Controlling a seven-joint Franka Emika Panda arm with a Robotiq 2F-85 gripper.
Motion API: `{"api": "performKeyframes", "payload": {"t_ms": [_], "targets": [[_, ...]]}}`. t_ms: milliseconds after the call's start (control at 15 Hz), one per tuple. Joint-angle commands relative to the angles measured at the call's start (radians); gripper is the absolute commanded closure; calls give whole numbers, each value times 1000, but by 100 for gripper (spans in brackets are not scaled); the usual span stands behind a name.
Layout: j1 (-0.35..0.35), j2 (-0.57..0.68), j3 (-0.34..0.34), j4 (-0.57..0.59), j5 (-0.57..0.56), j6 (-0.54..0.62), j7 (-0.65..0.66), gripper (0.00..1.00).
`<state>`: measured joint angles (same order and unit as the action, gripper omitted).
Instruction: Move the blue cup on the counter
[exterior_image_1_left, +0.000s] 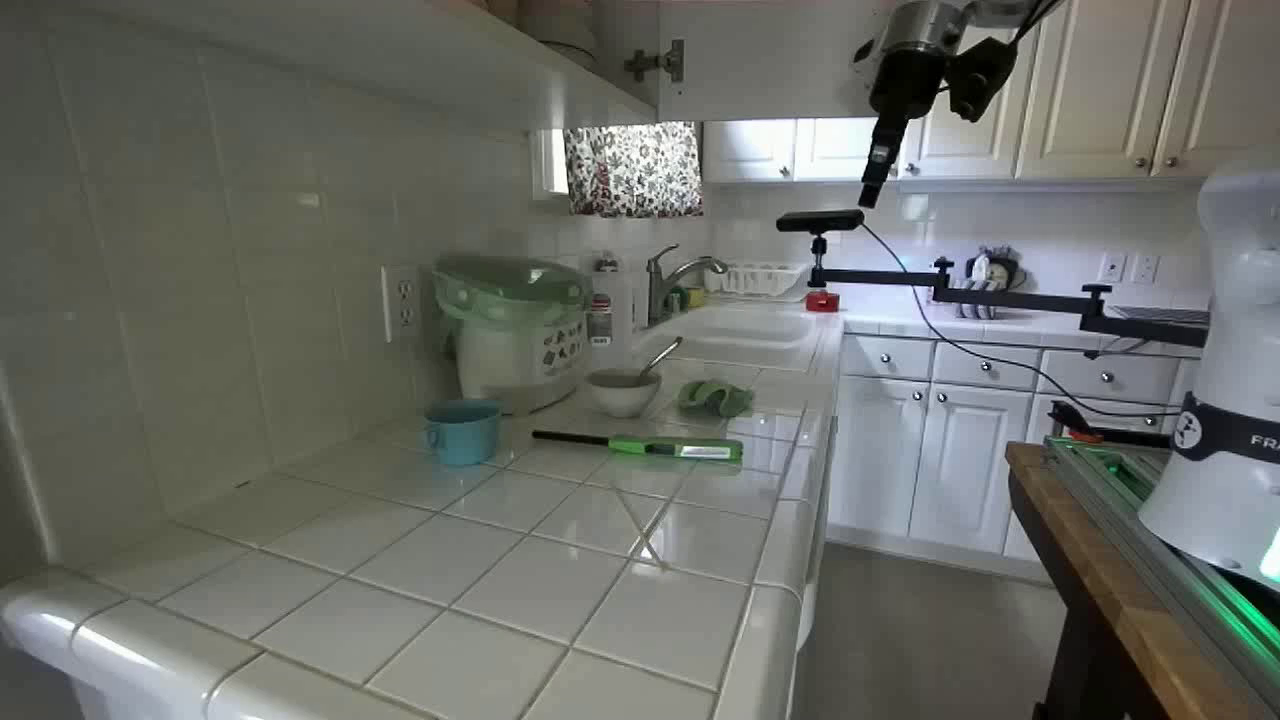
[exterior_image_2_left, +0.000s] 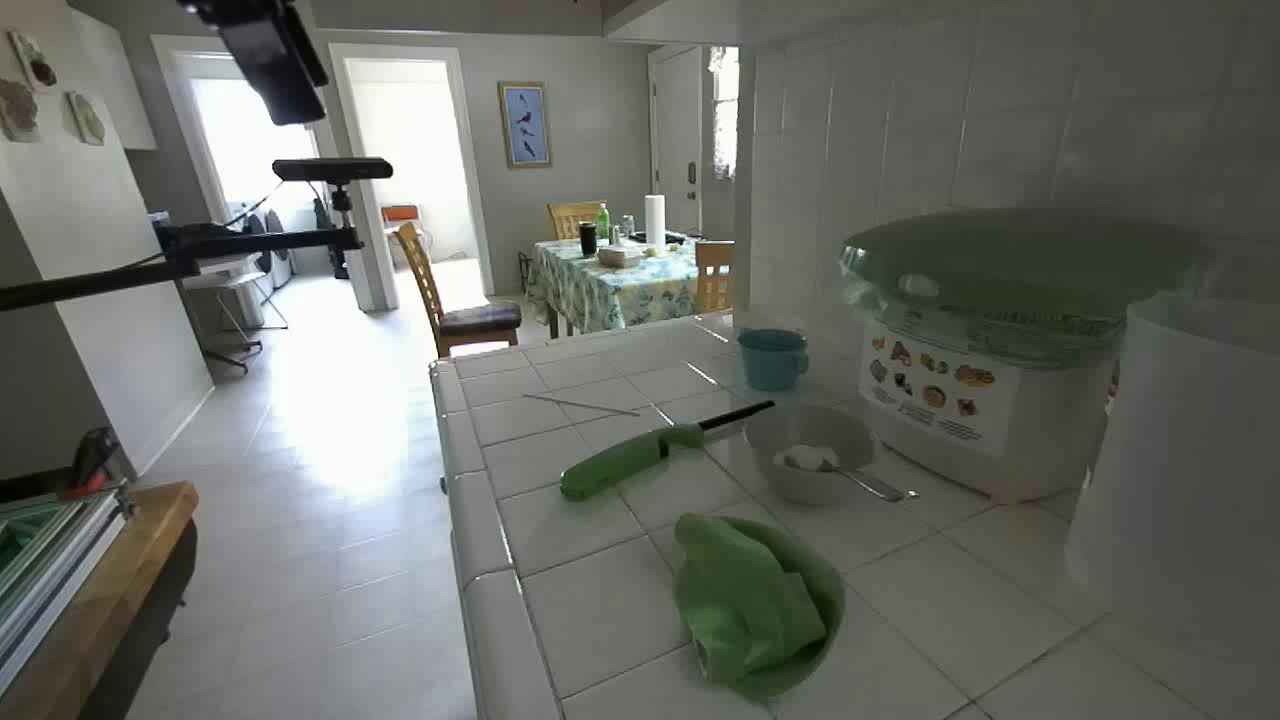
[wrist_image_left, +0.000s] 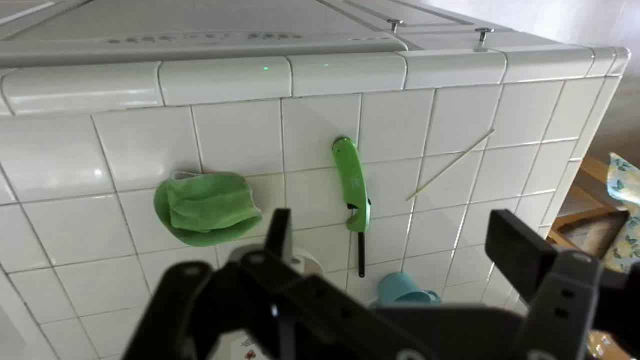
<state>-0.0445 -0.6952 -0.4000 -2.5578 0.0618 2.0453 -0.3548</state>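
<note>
The blue cup (exterior_image_1_left: 465, 435) stands upright on the white tiled counter (exterior_image_1_left: 470, 560), near the back wall. It shows in both exterior views (exterior_image_2_left: 772, 360). In the wrist view the cup (wrist_image_left: 397, 289) is at the lower middle, partly hidden by the gripper body. My gripper (wrist_image_left: 390, 220) is open, with two black fingers wide apart and nothing between them. In an exterior view the gripper (exterior_image_1_left: 870, 195) hangs high above the counter's level, well apart from the cup. It also appears at the upper left in an exterior view (exterior_image_2_left: 298, 112).
A green lighter (exterior_image_1_left: 675, 447) lies beside the cup. A white bowl with a spoon (exterior_image_1_left: 622, 393), a green bowl with a cloth (exterior_image_2_left: 755, 605) and a green-lidded white appliance (exterior_image_1_left: 515, 335) stand nearby. A thin stick (wrist_image_left: 450, 165) lies on the tiles. A camera bar (exterior_image_1_left: 1000, 295) and cabinet shelf (exterior_image_1_left: 480, 60) are obstacles.
</note>
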Motion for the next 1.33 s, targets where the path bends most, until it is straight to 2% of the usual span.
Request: {"api": "performKeyframes", "payload": {"t_ms": [0, 600, 733, 1000, 1267], "targets": [[-28, 8, 24, 2, 21, -4, -17, 0], [-28, 8, 24, 2, 21, -4, -17, 0], [18, 60, 31, 14, 62, 37, -28, 0], [132, 225, 110, 59, 160, 205, -42, 0], [185, 437, 169, 171, 163, 340, -99, 0]]}}
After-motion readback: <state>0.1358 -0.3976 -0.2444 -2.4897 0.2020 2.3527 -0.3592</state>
